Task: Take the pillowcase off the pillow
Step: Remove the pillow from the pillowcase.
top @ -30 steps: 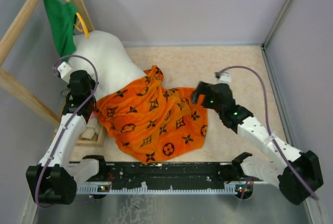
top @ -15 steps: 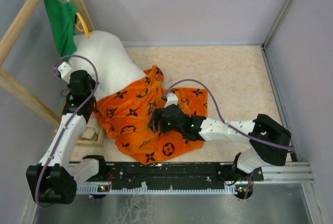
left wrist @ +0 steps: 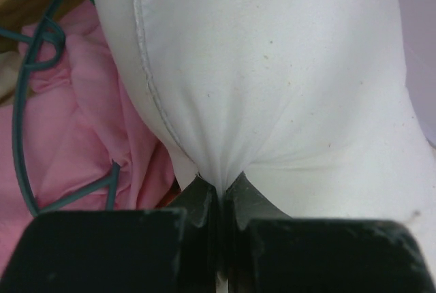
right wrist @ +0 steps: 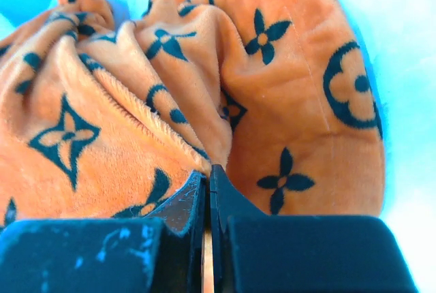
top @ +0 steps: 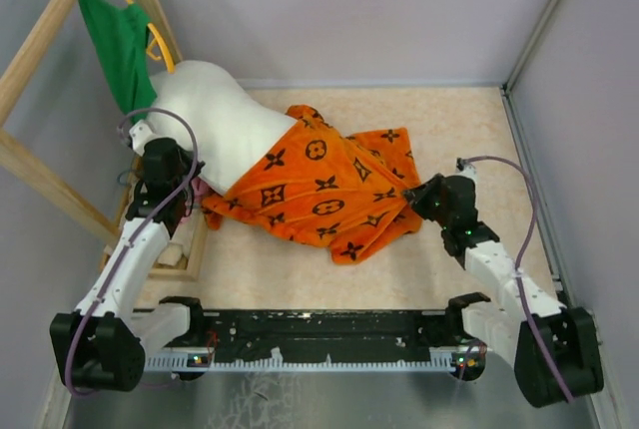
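The pillowcase [top: 329,190], a bright orange fuzzy cover printed with black flower, star and circle motifs, is being shown bunched and creased across the middle of the bench [top: 479,130]. Its left part is being worn by the right end of the pillow [top: 210,115], and its right part is being drawn out in folds towards the right. The pillow, plump and plain white, is being displayed bare over its far left portion, at the far left of the bench, just beside the wooden frame [top: 40,45]. A seam is being shown down the white fabric in the left wrist view.

The left end effector [left wrist: 219,187] is being kept closed on a pinch of the pillow's white cloth, which is being gathered into a tight pucker between the fingers. A pink cloth [left wrist: 61,129] and a dark green clothes hanger are being seen just to the left of that grip. The right end effector [right wrist: 208,174] is being kept closed on the right edge of the pillowcase, with a thin fold of orange pile being squeezed between the two fingers and the jaws almost touching.

The bench is being presented as a pale beige surface, enclosed by plain grey walls [top: 379,10] on the far side and on the right. A green tank top [top: 120,35] is being hung on an orange hanger [top: 157,48] from the wooden frame at the far left. A black rail [top: 319,334] is being seen along the near edge, between the two arm bases.
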Motion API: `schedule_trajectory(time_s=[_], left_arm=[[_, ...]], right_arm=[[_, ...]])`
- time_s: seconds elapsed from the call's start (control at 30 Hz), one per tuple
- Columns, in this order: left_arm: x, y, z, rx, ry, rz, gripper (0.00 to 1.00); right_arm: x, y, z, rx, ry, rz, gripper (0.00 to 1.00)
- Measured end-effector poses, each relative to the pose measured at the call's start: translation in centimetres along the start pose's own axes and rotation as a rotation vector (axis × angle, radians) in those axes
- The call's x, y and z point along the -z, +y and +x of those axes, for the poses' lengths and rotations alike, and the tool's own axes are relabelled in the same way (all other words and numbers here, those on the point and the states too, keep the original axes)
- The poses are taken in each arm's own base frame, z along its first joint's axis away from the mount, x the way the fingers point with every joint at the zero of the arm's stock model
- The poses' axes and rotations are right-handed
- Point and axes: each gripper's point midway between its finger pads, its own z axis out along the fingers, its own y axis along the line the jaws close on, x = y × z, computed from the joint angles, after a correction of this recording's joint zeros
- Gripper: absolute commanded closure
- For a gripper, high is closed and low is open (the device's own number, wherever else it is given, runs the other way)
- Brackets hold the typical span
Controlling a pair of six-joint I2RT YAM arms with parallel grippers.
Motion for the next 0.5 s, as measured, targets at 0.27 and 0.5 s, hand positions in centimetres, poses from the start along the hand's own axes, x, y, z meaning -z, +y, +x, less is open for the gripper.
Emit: schedule_trajectory(time_s=[0.27, 0.5], left_arm=[[0.0, -0.4, 0.4, 0.011, 0.015, 0.021, 1.00], [-0.8, 2.2, -1.6, 0.024, -0.073, -0.093, 1.00]], right_arm=[[1.3, -1.0, -1.3, 0.010, -0.032, 0.027, 0.43], [2.2, -0.1, 0.6, 0.275, -0.048, 0.142, 0.01]])
